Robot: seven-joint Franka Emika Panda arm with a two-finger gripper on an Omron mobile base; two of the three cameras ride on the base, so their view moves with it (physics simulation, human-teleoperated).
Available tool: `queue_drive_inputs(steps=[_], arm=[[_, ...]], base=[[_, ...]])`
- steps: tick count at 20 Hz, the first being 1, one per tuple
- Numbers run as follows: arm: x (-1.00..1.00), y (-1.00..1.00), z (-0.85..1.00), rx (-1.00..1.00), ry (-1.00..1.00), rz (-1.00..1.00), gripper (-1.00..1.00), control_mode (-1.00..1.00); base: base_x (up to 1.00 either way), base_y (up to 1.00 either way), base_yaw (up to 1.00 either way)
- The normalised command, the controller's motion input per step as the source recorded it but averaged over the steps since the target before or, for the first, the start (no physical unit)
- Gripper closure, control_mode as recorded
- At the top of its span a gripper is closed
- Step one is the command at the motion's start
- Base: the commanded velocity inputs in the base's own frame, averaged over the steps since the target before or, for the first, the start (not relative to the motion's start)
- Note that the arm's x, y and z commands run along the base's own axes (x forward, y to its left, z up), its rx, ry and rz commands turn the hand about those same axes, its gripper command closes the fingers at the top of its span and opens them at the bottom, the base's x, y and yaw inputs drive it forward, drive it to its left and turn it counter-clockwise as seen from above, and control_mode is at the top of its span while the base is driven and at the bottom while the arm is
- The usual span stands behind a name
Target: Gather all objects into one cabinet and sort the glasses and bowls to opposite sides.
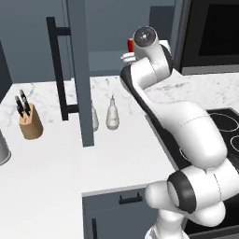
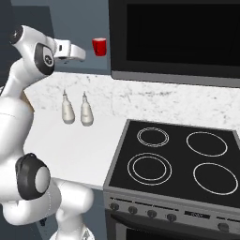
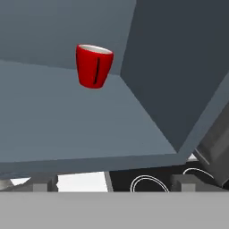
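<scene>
Jaws spread wide, holding nothing; gripper [image 3: 109,182] raised at the cabinet's [image 3: 53,120] open front. Red cup [image 3: 94,65] upright on the slate-blue shelf, deep in the right back corner, well apart from the fingertips [image 3: 44,182]. Below: two pale bottles [image 2: 76,110] side by side on the white marble counter [image 2: 70,145], black stovetop [image 2: 180,161] to the right, knife block [image 1: 29,120] far left.

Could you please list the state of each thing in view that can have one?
Small bright red cup: upright on the cabinet shelf, not held.
Slate-blue wall cabinet: open.
Slate-blue cabinet door: swung open.
Two-finger gripper: open, holding nothing, short of the cup.
Black stovetop: bare.
</scene>
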Motion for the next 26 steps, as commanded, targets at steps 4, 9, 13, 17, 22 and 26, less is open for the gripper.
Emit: queue_drive_inputs(steps=[4, 9, 13, 17, 22, 26], arm=[[0.37, 0.17, 0.5, 0.0, -0.01, -0.25, -1.0, -1.0], [-0.17, -0.08, 0.31, 0.05, -0.13, -0.12, -1.0, -1.0], [-0.24, -0.51, 0.29, 0.16, -0.05, 0.2, -1.0, -1.0], [0.04, -0.48, 0.1, 0.12, 0.06, 0.25, -1.0, -1.0], [0.16, -0.31, 0.01, 0.05, 0.06, 0.21, -1.0, -1.0], [0.31, 0.0, 0.0, 0.0, 0.06, 0.07, -1.0, -1.0]], base=[[0.0, 0.0, 0.0], [0.0, 0.0, 0.0], [0.0, 0.0, 0.0], [0.0, 0.0, 0.0], [0.0, 0.0, 0.0], [0.0, 0.0, 0.0]])
